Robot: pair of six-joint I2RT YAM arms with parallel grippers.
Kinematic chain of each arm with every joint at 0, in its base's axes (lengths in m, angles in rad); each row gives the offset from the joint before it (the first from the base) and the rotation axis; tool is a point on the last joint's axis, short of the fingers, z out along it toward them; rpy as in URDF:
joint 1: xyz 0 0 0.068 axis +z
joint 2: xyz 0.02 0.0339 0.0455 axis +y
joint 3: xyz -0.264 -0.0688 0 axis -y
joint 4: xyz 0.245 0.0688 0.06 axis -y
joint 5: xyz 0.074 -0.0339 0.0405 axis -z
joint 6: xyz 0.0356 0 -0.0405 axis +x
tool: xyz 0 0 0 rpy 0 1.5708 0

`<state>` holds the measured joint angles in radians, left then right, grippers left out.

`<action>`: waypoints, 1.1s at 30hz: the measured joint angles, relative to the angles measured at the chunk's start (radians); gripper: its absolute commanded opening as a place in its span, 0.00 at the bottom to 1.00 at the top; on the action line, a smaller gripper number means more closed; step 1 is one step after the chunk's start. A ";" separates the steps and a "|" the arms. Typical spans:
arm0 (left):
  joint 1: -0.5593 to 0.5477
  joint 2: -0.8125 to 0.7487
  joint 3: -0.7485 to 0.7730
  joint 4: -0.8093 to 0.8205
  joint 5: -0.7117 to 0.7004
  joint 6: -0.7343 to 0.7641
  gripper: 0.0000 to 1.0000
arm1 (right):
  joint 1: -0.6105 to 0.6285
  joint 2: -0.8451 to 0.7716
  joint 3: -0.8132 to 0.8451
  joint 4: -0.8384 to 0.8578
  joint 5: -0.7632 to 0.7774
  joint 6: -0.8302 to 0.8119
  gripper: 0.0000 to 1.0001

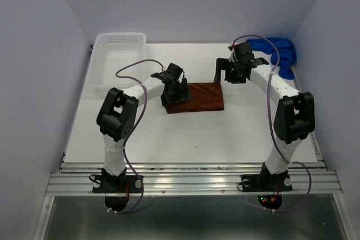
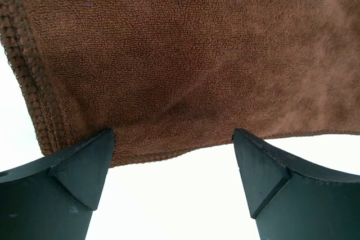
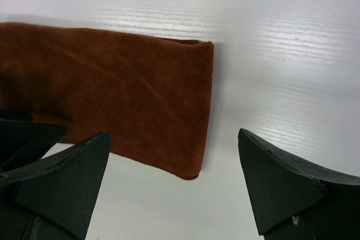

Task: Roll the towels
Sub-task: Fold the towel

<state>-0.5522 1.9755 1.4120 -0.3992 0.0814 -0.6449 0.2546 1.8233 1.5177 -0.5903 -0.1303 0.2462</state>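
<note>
Straddling the left end of the rust-brown towel (image 1: 199, 98), the spread left tool (image 2: 171, 141) is sitting nearest (right tool (image 3: 174, 136) spread too), towel length paralleling the desk's (image 1: 185, 139) near edge.

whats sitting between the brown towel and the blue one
Only the right tool, hanging open over bare white table; the top view shows it.

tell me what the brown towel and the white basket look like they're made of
Brown towel: soft cloth, probably terry or microfibre, matte; fuzzy nap and a ribbed stitched edge show close up. White basket: likely rigid plastic, smooth; thin walls pierced with rows of holes.
</note>
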 measured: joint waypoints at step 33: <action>0.081 0.086 0.106 0.071 0.026 -0.050 0.99 | 0.023 0.185 -0.125 0.283 -0.258 -0.123 1.00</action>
<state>-0.4713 2.0617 1.5181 -0.3286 0.1070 -0.6945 0.2779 2.0079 1.3926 -0.3073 -0.3885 0.1234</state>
